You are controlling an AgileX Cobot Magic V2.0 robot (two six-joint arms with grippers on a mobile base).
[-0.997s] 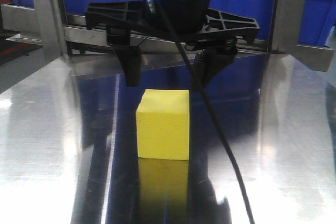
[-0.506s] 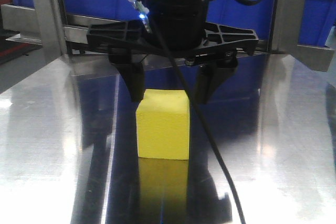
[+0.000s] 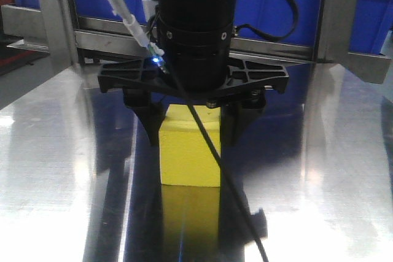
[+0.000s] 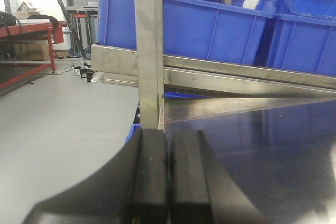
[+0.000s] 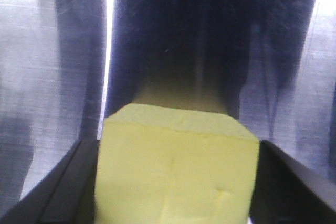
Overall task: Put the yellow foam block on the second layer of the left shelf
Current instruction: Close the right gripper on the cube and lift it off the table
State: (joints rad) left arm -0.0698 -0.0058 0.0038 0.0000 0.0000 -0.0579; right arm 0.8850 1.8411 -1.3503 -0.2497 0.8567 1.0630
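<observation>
Jaws spread, the right gripper (image 3: pixel 193 142) is straddling the yellow foam block (image 3: pixel 184 157), which is resting upright on the steel table (image 3: pixel 61 170). The left gripper (image 4: pixel 168 177) is hovering near the table's edge, its jaws nearly shut with a narrow gap between them.

no readable text, labels, brands or numbers on any surface in these views

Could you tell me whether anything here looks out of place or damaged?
Nothing is spilled or askew: the block sits upright on the table, straddled by the right tool. Only a black cable hangs across its front face, and faint dents mark the foam.
</observation>
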